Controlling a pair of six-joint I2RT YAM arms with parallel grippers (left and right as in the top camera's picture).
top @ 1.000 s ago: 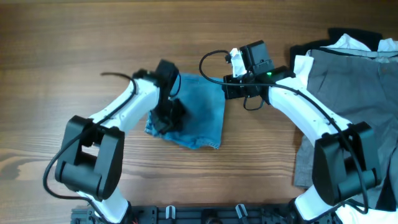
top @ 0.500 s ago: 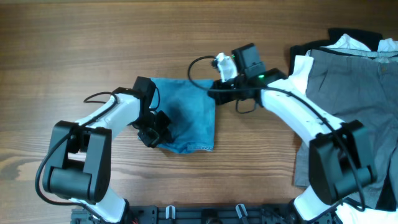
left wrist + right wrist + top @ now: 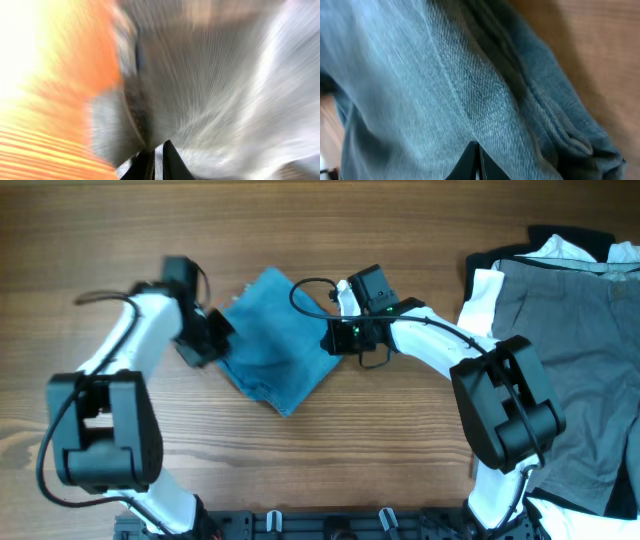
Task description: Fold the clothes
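Tabletop point(image 3: 420, 450) holds folded jeans point(image 3: 275, 348) (skewed diamond), left gripper point(image 3: 156, 161) and right gripper point(image 3: 474, 159) pinching edges.

**Matt cloth on smooth wood, glossy plastic arms**

Jeans point(image 3: 275, 345): lt-blue denim, matt, diagonal twill ribs & raised stitched seams seen in the right wrist view. Worktop point(image 3: 400, 450) under jeans: brown wood grain, smooth, low sheen. Beyond jeans on the right arm's side: grey trousers point(image 3: 570, 320), fine matt woven cloth; white garment point(image 3: 487, 285) & black garment point(image 3: 575, 235), both matt cloth. Flanking jeans, left arm point(image 3: 135, 335) & right arm point(image 3: 435, 335): glossy white plastic shells, matt black joints.
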